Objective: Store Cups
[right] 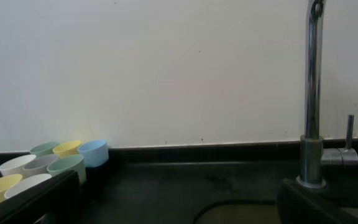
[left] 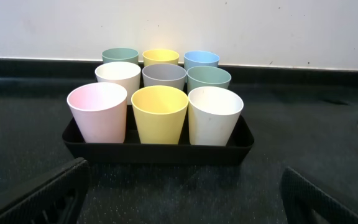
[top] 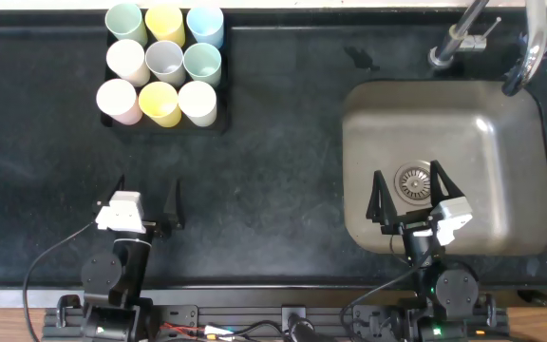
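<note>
Several pastel cups stand upright in a black tray (top: 224,112) (left: 244,144) at the back left of the dark counter, among them a pink cup (left: 98,112), a yellow cup (top: 160,103) (left: 160,113) and a white cup (left: 214,115) in the near row. My left gripper (top: 146,203) (left: 185,193) stands open near the front edge, well short of the tray, holding nothing. My right gripper (top: 411,197) (right: 179,205) is open over the sink (top: 501,142) with nothing in it. The cups' rims (right: 42,167) appear in the right wrist view.
A chrome faucet (top: 463,33) (right: 312,99) rises behind the sink at the back right. The sink has a drain (top: 412,180) left of its middle. A white wall runs behind the counter.
</note>
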{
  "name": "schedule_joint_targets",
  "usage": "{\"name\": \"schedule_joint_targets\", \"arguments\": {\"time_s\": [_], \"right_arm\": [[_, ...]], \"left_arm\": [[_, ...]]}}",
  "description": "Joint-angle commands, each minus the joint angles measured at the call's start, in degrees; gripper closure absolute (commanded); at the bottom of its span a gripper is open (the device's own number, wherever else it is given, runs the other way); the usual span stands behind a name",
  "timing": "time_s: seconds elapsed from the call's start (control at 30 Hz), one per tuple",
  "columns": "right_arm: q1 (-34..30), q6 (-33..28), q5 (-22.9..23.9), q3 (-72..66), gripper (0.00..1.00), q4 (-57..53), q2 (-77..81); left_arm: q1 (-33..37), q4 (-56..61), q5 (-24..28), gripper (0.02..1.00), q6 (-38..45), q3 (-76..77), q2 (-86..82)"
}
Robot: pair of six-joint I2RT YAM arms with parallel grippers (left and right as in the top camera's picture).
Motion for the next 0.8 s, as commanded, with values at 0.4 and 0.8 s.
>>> {"name": "schedule_joint_targets", "arguments": {"time_s": [0.4, 0.8], "right_arm": [[0.2, -0.96, 0.98, -0.74, 0.003, -11.41, -0.17], [0.2, -12.46, 0.94, -0.74, 0.005, -11.45, -0.13]], "left_arm": [[0.31, -0.15, -0.28, 0.018, 1.18, -0.11, -0.57], [0.31, -0.15, -0.28, 0.018, 1.18, -0.11, -0.57]]}}
